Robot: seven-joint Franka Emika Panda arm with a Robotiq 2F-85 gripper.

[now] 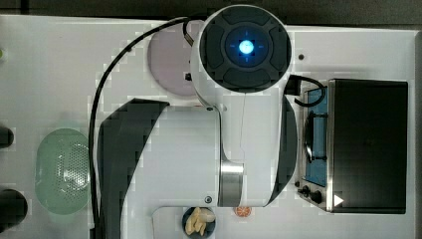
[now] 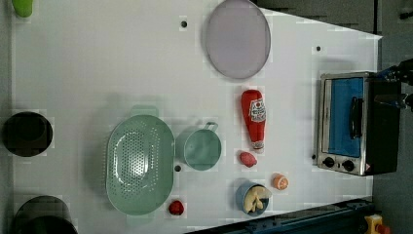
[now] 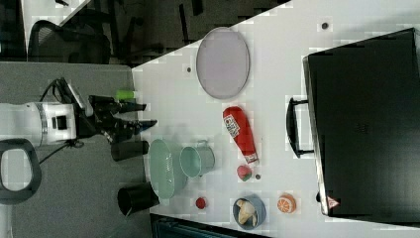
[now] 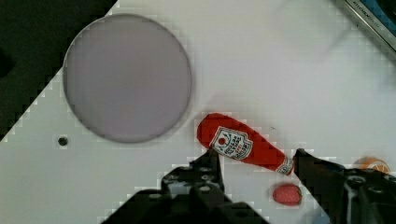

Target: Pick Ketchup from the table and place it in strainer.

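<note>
We see the gripper [image 4: 256,163] parted above the red plastic Ketchup [image 4: 243,146] bottle lying flat (strawberry-like lump [image 4: 286,194] close by), risking a slip.

We see even, bright overhead light washing the white table [image 2: 122,63] nearly to glare, soft shadows beside the strainer [image 2: 140,164] and Ketchup [image 4: 243,147], and blocky, smeared edges on all four views.
</note>
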